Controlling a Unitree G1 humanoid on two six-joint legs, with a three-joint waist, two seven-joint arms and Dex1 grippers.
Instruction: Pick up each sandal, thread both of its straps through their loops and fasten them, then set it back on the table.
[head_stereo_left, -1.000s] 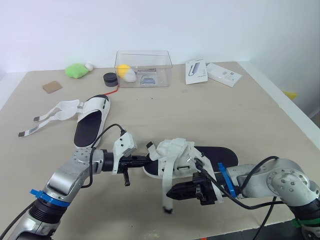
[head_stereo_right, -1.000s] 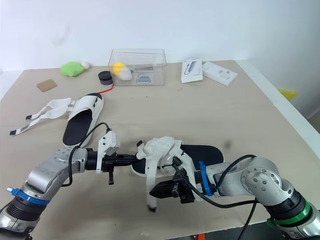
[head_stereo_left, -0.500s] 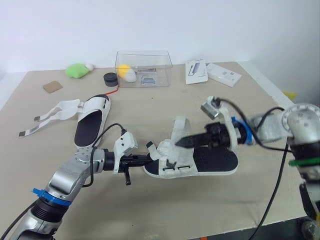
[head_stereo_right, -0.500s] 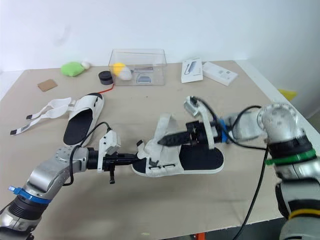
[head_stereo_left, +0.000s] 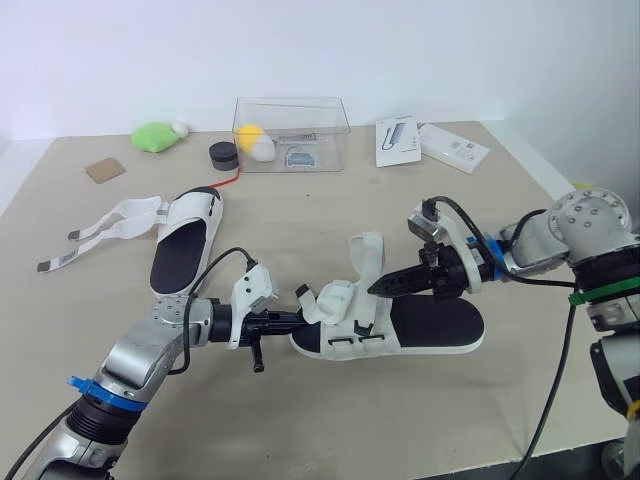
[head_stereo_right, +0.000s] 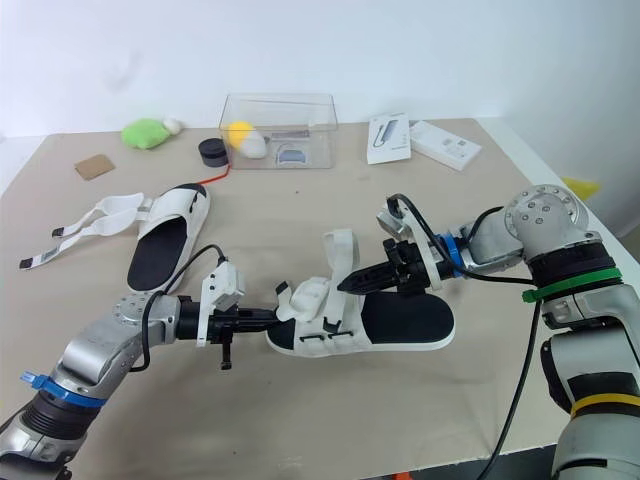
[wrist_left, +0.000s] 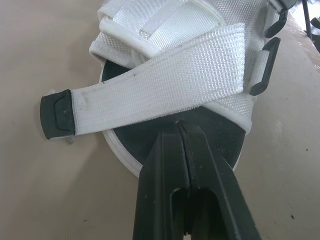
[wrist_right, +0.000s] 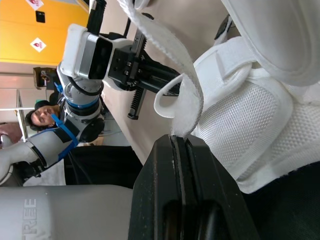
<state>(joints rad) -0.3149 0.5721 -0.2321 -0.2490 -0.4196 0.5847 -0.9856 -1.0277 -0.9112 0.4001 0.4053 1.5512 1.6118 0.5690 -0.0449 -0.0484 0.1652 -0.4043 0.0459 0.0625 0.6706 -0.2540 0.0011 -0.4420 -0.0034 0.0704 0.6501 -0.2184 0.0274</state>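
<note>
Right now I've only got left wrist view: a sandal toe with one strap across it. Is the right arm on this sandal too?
Observer: Yes. The right arm's jaws are shut on a narrow white strap further back on the same sandal.
Operator: Anything fastened back there?
Observer: Not that I can see. The wide rear flap stands upright, unfastened.
Operator: Where's the other sandal?
Observer: The second sandal lies on the table, farther out on the robot's left. Its straps are spread open beside it.
</note>
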